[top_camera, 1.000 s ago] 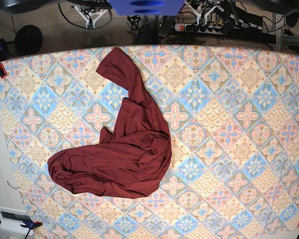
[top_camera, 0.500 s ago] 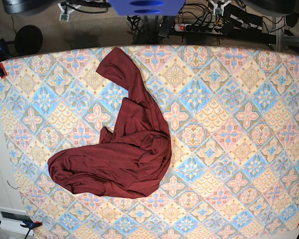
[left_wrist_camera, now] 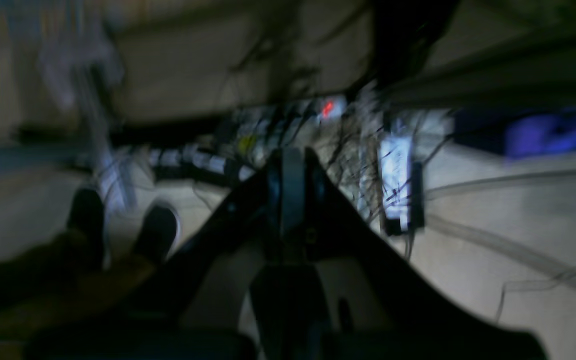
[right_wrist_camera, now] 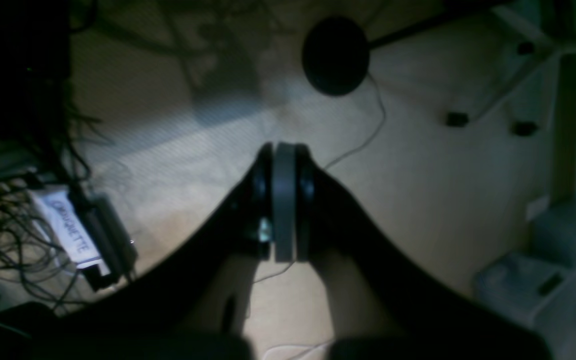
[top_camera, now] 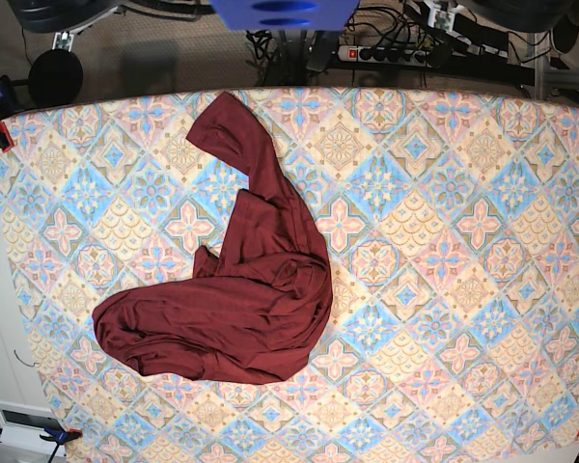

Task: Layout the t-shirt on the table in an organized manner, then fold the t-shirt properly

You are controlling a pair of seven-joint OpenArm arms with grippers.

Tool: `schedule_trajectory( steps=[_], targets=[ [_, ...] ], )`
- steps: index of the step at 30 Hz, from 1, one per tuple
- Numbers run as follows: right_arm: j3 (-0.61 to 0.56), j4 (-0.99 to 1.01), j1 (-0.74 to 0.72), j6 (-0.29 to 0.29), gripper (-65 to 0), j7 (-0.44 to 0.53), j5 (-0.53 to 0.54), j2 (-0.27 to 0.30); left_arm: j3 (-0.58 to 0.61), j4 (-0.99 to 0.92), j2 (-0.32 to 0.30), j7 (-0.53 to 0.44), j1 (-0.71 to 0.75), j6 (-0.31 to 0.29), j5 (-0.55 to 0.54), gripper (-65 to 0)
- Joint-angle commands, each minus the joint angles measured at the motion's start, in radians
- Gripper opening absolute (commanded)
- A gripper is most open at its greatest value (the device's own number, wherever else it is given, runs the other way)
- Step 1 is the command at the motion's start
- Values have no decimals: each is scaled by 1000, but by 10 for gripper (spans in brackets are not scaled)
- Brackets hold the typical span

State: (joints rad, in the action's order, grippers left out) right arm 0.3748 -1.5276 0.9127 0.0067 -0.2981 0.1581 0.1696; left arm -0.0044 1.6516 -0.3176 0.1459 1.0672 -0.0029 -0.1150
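Lying crumpled on the surface (top_camera: pixel 444 289), the t-shirt (top_camera: pixel 236 299) sits toward the left half of the base view, a dark maroon heap with nobody touching it. Its bulk is bunched low and left, and one long strip of fabric, likely a sleeve, runs up toward the far edge of the patterned cloth, ending in a folded tip near the top. Everything to the right of the shirt is bare diamond-tile pattern. Neither arm reaches over the surface; only dark shapes and a blue part show along the top rim of the base view. Over to the left wrist view, badly blurred: the left claw (left_wrist_camera: pixel 292 170) is pressed fully together, pads meeting, gripping nothing, and pointing out at the floor (left_wrist_camera: pixel 493 280) with a tangle of cables and a power strip (left_wrist_camera: pixel 395 185) beyond it. Two dark shoes show at the lower left of that view. The right wrist view is sharper: the right claw (right_wrist_camera: pixel 284 170) is likewise clamped tight on empty air, aimed at carpeted floor, with a round black disc (right_wrist_camera: pixel 335 55) ahead of it and a labelled white box (right_wrist_camera: pixel 70 230) off to the left among wires.
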Motion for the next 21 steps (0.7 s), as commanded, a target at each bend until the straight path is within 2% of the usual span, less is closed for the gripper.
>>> schedule_trajectory(
  steps=[1, 4, 8, 11, 15, 21],
  targets=[
    [20, -55, 27, -9, -650, 14, -2, 11, -6, 52, -21, -18, 40, 4, -13, -650],
    [42, -173, 52, -9, -650, -23, -2, 11, -16, 161, -58, -18, 74, 4, -41, -650],
    [51, -334, 65, -9, -650, -68, -2, 11, -84, 284, -61, -16, 92, 5, -45, -650],
    [51, -431, 65, -9, -650, -92, -2, 11, -118, 381, -61, 34, 80, 5, -44, -650],
    [45, -446, 59, -9, -650, -91, -2, 11, -128, 431, -61, 77, -17, 4, -47, -650],
    [-36, -451, -105, -9, -650, -89, -2, 15, -134, 428, -61, 85, -195, 1, -45, -650]
  ],
)
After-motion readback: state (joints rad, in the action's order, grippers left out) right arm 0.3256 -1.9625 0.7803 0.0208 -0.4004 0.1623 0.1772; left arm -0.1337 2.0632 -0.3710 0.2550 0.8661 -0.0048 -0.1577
